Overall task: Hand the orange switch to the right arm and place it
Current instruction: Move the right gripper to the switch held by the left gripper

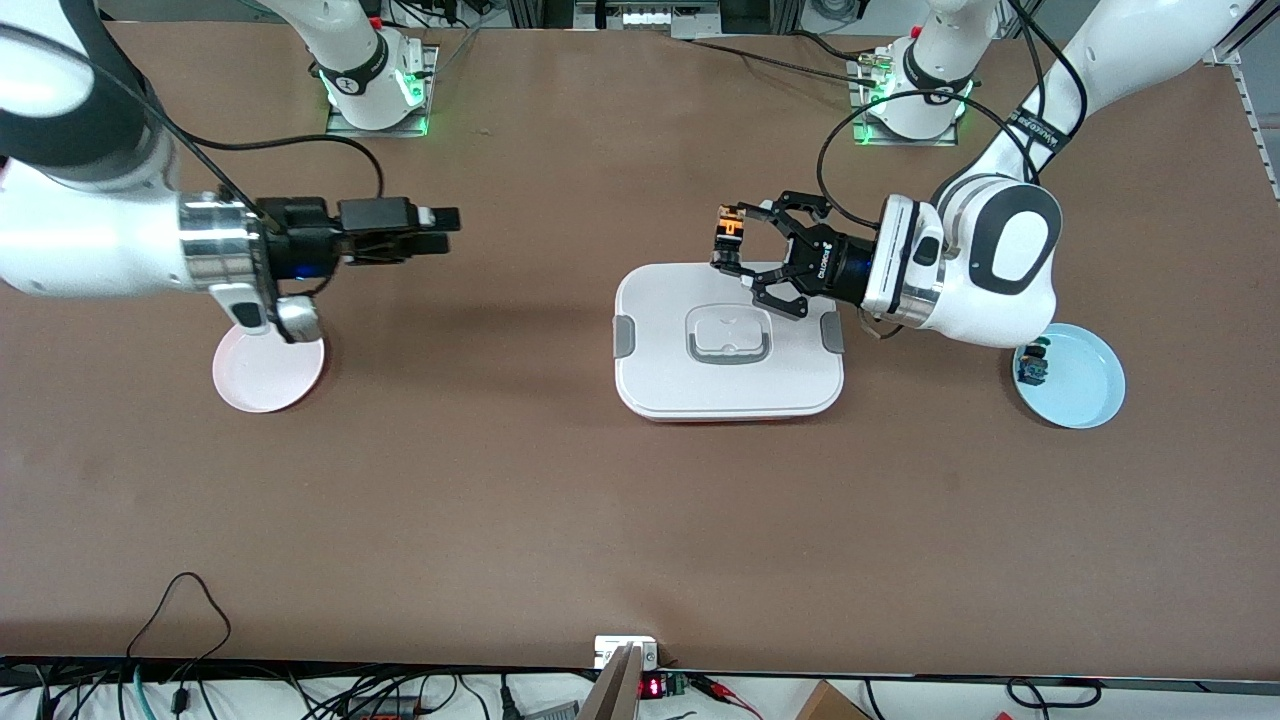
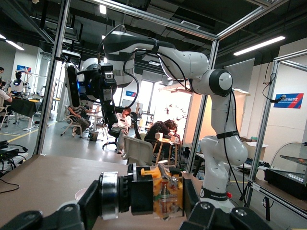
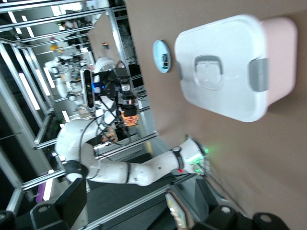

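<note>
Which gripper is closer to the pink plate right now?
Right. The right gripper hangs open in the air off to one side of the pink plate, at its arm's end of the table. The left gripper, shut on the orange switch, is over the white lidded box mid-table.

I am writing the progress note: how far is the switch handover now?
Done: the left gripper has the orange switch shut in its fingers, raised over the white lidded box. In hand: it points toward the open right gripper, which is over bare table, apart from it. Left: the handover and placing.
</note>
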Tool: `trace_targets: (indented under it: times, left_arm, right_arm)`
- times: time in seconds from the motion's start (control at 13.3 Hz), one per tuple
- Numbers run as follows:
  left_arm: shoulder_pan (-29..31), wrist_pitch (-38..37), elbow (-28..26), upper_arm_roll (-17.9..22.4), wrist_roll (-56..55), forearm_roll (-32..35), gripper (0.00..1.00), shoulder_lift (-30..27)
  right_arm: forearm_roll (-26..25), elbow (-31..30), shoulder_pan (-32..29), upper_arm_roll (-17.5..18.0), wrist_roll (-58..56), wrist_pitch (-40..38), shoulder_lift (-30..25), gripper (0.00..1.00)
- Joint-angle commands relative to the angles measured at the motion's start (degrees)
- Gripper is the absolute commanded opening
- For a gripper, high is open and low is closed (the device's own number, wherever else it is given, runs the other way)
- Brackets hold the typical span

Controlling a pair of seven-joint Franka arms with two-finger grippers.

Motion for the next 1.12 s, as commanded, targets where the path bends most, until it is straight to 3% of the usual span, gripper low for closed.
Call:
trace_targets:
  times: [0.0,0.38,0.67,0.82,1.05]
  left_arm:
    - [1.2,3.5,-1.5,-1.0,2.5,-2.3,0.00,-3.7]
    - [1.2,5.5,-1.5,-1.2,3.0,-2.4,0.00,-5.1]
    - [1.1,5.4,-1.5,-1.3,3.0,-2.5,0.00,-4.7]
    - [1.1,5.4,-1.5,-1.3,3.0,-2.6,0.00,-4.7]
    - [1.0,5.3,-1.5,-1.4,3.0,-3.1,0.00,-4.7]
  right_arm:
    - [5.8,-1.4,2.6,-0.2,-0.4,1.8,0.9,1.00]
    - [10.8,-1.4,9.4,-0.3,-0.9,6.0,5.1,1.00]
    - [22.6,-1.4,17.6,-0.3,-2.4,17.5,7.2,1.00]
    - [29.0,-1.4,20.4,-0.3,-8.1,19.0,8.7,1.00]
    - [30.7,-1.4,21.9,-0.3,-14.2,20.1,9.3,1.00]
